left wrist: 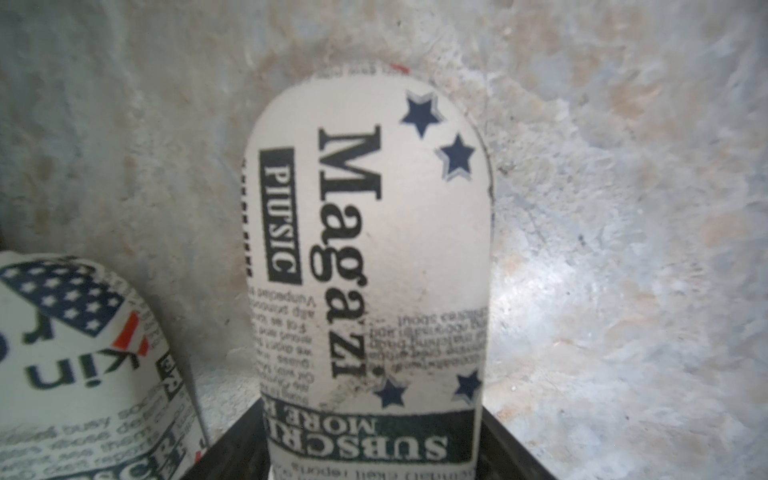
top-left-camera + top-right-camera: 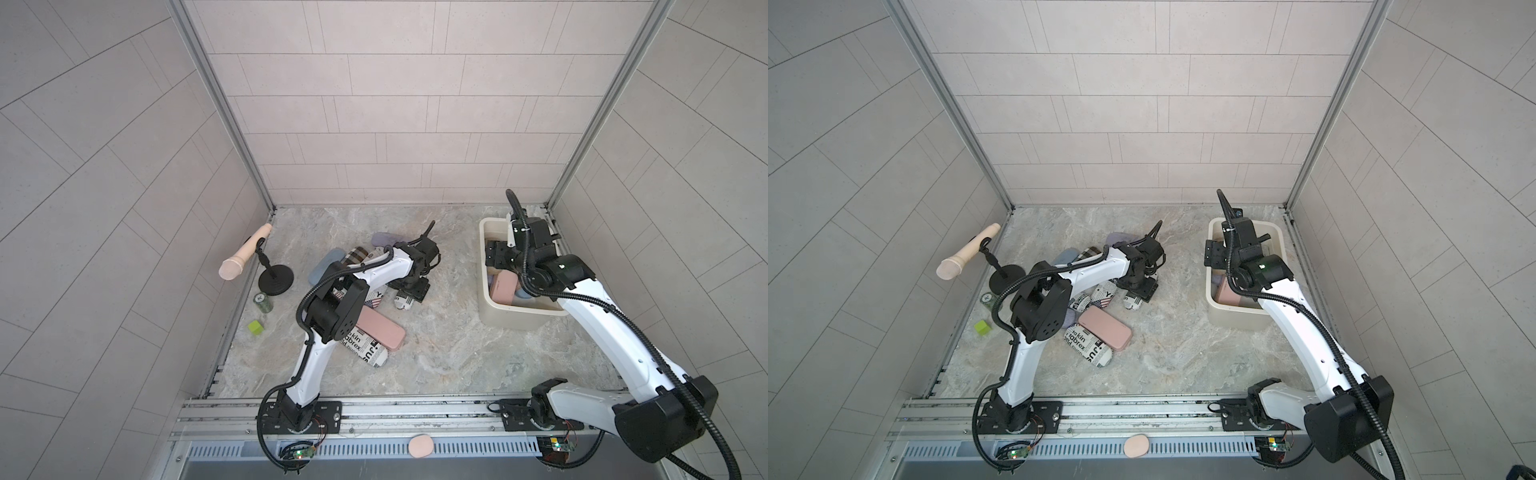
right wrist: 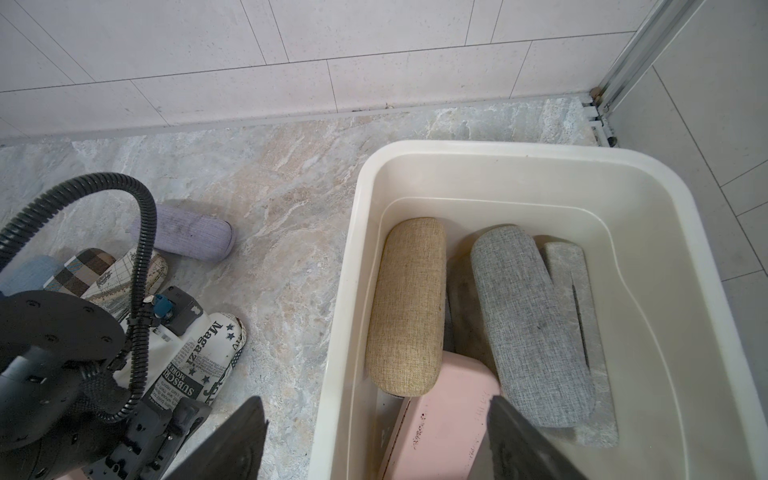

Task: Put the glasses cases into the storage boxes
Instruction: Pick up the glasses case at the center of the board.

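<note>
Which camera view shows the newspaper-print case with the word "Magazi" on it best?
The left wrist view: the newspaper-print case fills the picture and its print is readable. The right wrist view shows it smaller, partly hidden by the left arm. In both top views only one small end shows from under that arm.

Both top views: I look steeply down from high in front, sharing the whole table (image 2: 436, 345). Left wrist: close over newsprint case (image 1: 365, 249). Right wrist: down into tub (image 3: 478, 149), that newsprint case (image 3: 203, 357) beside.
</note>
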You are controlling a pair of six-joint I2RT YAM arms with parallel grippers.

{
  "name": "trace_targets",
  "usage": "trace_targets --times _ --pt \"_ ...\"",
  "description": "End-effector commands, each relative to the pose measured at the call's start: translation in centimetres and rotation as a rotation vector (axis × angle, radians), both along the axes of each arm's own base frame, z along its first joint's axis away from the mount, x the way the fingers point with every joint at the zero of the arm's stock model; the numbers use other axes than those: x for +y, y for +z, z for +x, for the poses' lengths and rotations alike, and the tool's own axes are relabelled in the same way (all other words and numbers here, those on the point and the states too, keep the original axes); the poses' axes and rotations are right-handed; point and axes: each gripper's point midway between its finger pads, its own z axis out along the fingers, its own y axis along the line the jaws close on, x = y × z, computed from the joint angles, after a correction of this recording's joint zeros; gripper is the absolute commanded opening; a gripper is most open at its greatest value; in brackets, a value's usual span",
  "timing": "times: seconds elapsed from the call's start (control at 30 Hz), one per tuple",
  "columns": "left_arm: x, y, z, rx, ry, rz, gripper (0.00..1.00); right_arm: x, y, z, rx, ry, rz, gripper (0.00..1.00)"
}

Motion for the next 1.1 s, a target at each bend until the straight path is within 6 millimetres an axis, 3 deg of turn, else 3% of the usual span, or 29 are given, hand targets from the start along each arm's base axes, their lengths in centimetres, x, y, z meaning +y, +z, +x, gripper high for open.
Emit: trace_targets --times 0.0,0.3,0.47,0.7,0.87,0.97,1.07 --pt "-0.1 -0.1 -0.3 0.018 -0.011 0.014 0.77 -0.4 0.1 -0.5 0.001 -0.009 -0.01 0.85" --pt "-0.6 -0.8 -0.9 0.058 -0.004 -0.004 0.7 -0.5 0.7 -0.8 -0.011 -0.011 -0.007 0.84" --pt "-1.2 0.9 -0.6 0.026 -0.009 -0.049 0.63 -0.4 1.1 -0.9 -0.018 -0.004 0.008 0.83" --pt "-3.8 8.3 -0.6 -0.114 -0.022 -0.31 0.62 0.6 2.2 -0.8 -0.031 0.023 0.065 0.8" --pt "-5.0 13.8 -0.8 -0.248 -0.007 -0.554 0.62 2.8 4.3 -0.3 -0.079 0.082 0.193 0.76" --pt "-6.3 17.9 -1.7 -0.334 -0.032 -0.781 0.61 4.3 5.4 0.0 -0.103 0.134 0.228 0.74" --pt "-6.4 20.8 -2.5 -0.424 -0.044 -0.955 0.61 6.1 6.2 0.4 -0.109 0.172 0.307 0.73"
